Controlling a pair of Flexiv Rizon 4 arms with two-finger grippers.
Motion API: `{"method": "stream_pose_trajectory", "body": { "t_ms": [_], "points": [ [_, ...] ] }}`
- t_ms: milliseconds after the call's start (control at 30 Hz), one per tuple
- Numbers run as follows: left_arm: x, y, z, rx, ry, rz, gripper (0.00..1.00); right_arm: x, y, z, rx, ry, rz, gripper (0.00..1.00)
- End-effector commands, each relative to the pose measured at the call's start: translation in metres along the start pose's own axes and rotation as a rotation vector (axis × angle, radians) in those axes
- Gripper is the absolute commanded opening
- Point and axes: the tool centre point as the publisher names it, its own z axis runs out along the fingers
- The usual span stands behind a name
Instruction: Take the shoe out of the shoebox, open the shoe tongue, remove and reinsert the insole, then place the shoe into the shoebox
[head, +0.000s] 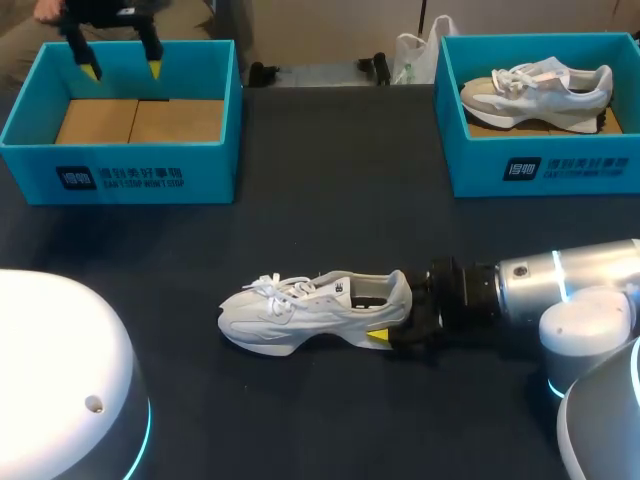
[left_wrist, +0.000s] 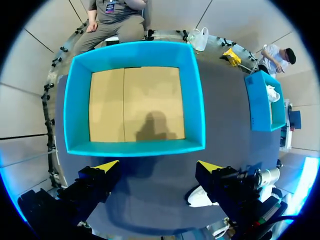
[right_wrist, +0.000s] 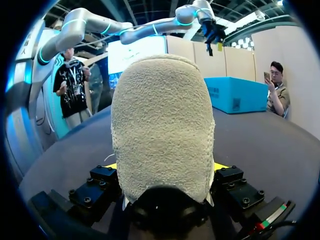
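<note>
Shoe: one, white trainer, laced, fuzzy pale heel; set upright on the dark table, its heel clasped from both sides by the right gripper. Shoeboxes: two, teal. The left shoebox is overhung by the wide-spread left gripper; a second shoe, grey-white, is held in the right shoebox.

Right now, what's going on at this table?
The right gripper is shut on the heel of the white shoe, which rests on its sole on the table. The left gripper hangs open above the left shoebox, where only a cardboard floor shows. A second shoe sits in the right shoebox.
</note>
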Motion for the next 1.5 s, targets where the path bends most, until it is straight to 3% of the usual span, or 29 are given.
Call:
{"method": "stream_pose_trajectory", "body": {
  "t_ms": [33, 300, 400, 867, 933, 1100, 1200, 1367, 1500],
  "points": [
    [0.027, 0.039, -0.001, 0.059, -0.014, -0.003, 1.0, 0.0, 0.001, 0.001, 0.007, 0.001, 0.001, 0.0],
    [0.082, 0.077, 0.009, 0.096, 0.024, 0.027, 1.0, 0.0, 0.001, 0.001, 0.007, 0.001, 0.001, 0.0],
    [0.099, 0.084, 0.012, 0.056, 0.033, 0.028, 1.0, 0.0, 0.001, 0.001, 0.007, 0.001, 0.001, 0.0],
    [0.099, 0.084, 0.012, 0.056, 0.033, 0.028, 1.0, 0.0, 0.001, 0.001, 0.007, 0.001, 0.001, 0.0],
    [0.106, 0.1, 0.013, 0.081, 0.042, 0.054, 1.0, 0.0, 0.001, 0.001, 0.007, 0.001, 0.001, 0.0],
    [0.14, 0.141, 0.025, 0.038, 0.074, 0.116, 1.0, 0.0, 0.001, 0.001, 0.007, 0.001, 0.001, 0.0],
    [0.163, 0.168, 0.033, 0.071, 0.044, 0.172, 1.0, 0.0, 0.001, 0.001, 0.007, 0.001, 0.001, 0.0],
    [0.199, 0.195, 0.051, 0.083, 0.007, 0.227, 1.0, 0.0, 0.001, 0.001, 0.007, 0.001, 0.001, 0.0],
    [0.222, 0.208, 0.066, 0.045, 0.003, 0.266, 1.0, 0.0, 0.001, 0.001, 0.007, 0.001, 0.001, 0.0]
  ]
}}
